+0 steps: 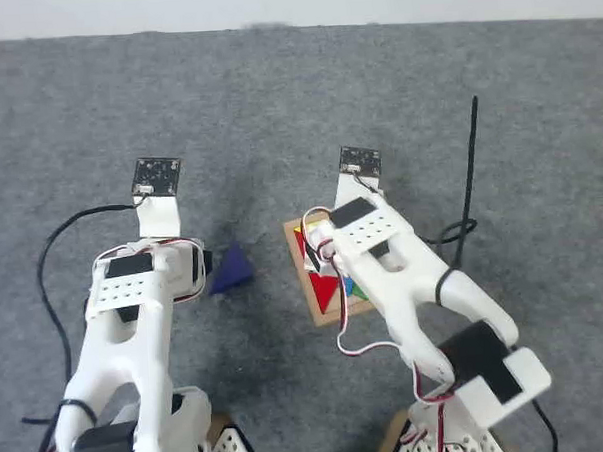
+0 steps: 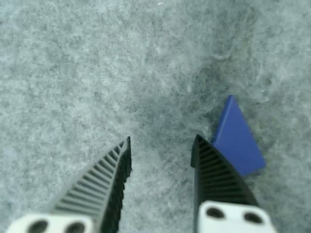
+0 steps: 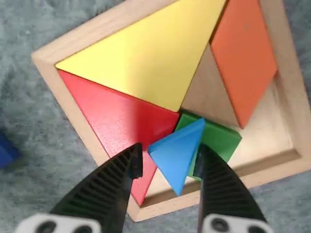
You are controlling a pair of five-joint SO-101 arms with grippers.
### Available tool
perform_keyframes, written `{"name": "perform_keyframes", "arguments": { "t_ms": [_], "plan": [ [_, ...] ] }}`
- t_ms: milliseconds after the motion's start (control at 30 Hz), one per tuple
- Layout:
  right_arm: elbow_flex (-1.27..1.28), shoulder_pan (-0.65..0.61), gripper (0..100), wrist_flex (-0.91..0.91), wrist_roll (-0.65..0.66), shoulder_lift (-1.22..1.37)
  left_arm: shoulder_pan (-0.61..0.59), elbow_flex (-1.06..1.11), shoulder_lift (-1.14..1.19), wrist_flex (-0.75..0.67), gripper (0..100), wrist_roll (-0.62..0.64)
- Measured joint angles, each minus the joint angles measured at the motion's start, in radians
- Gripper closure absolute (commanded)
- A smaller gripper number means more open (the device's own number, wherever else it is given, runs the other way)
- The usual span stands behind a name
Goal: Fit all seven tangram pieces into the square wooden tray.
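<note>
Left gripper (image 2: 160, 143) fingers apart over fuzzy gray carpet (image 2: 73, 73). Flat dark blue triangle (image 1: 231, 269) at its 3 o'clock, just beside one finger. Right gripper (image 3: 170, 155) closing around light blue triangle (image 3: 177, 150) above square wooden tray (image 3: 85, 131).

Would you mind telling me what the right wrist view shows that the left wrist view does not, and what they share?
Right wrist view's own: the wooden tray holding the yellow triangle, red triangle, orange parallelogram and green square, with the light blue triangle at the right gripper, overlapping the green square.

Left wrist view's own: the left gripper, fingers apart over carpet, the dark blue triangle just outside one finger.

Shared: the grey carpet, and probably a sliver of that dark blue triangle.
</note>
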Motion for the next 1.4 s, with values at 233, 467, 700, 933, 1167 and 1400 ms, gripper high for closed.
{"name": "perform_keyframes", "arguments": {
  "t_ms": [233,467,700,933,1167,1400],
  "plan": [
    [-0.026,-0.028,84.3,0.021,-0.005,0.02,0.0,0.0,0.0,0.0,80,0.0],
    [0.028,0.026,86.1,0.041,0.043,-0.189,0.0,0.0,0.0,0.0,80,0.0],
    [0.057,0.137,99.2,-0.011,0.373,-0.387,0.0,0.0,0.0,0.0,80,0.0],
    [0.057,0.068,99.2,-0.152,0.786,-0.29,0.0,0.02,0.0,0.0,80,0.0],
    [0.057,0.049,99.2,-0.196,0.858,-0.1,0.0,0.02,0.0,0.0,80,0.0],
    [0.138,0.063,99.2,-0.199,0.861,-0.091,0.018,0.02,0.0,0.0,80,0.0]
  ]
}}
